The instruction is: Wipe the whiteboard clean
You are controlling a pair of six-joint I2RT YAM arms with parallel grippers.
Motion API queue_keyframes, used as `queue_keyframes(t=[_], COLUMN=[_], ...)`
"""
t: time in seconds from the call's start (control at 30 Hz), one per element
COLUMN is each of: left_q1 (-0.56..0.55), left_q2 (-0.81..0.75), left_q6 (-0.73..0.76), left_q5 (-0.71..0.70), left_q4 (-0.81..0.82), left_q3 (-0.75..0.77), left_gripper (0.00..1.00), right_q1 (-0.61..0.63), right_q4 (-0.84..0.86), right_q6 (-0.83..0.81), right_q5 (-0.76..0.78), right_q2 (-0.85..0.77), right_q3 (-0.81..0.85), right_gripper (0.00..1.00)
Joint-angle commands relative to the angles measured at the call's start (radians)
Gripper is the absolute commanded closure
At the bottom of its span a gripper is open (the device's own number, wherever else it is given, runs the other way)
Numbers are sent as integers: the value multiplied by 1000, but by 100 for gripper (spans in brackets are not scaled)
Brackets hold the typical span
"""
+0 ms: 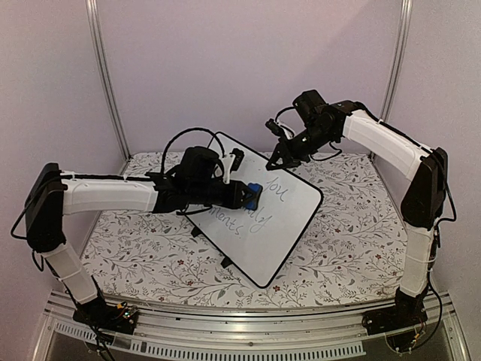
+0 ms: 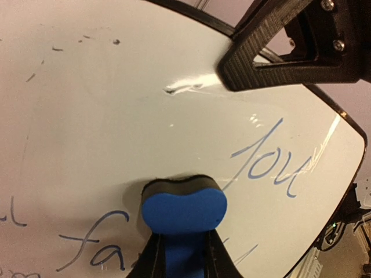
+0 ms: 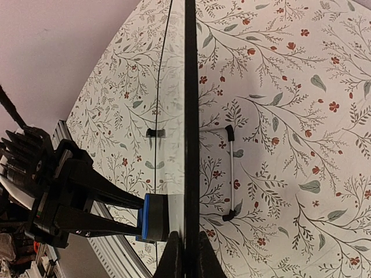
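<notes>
Whiteboard stands tilted over the middle of the flowered tabletop, one corner pointing toward the near edge and the opposite corner toward the far edge. The right gripper is pinched together on the black frame near the middle of the far-right edge, a finger on each side. The left gripper is clamped on a blue eraser, whose dark pad presses against the white face beside handwriting.

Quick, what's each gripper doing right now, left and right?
Left gripper: closed on the blue eraser, pressed against the whiteboard.
Right gripper: closed on the whiteboard's edge.
</notes>
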Motion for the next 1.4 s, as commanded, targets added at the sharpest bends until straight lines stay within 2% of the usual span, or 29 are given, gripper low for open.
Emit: queue_keyframes(t=[0.0, 0.53, 1.37], left_q1=[-18, -34, -35], left_q2=[43, 10, 164], left_q6=[-25, -35, 66], left_q5=[-1, -11, 18], left_q4=[-110, -97, -181], left_q3=[-51, -123, 205], left_gripper=[100, 100, 100], right_q1=[70, 70, 70], right_q4=[-32, -32, -31], right_q6=[-97, -99, -99], right_q5=[1, 1, -2], right_q2=[-1, 0, -1], right_q3=[11, 10, 10], right_gripper=[100, 100, 100])
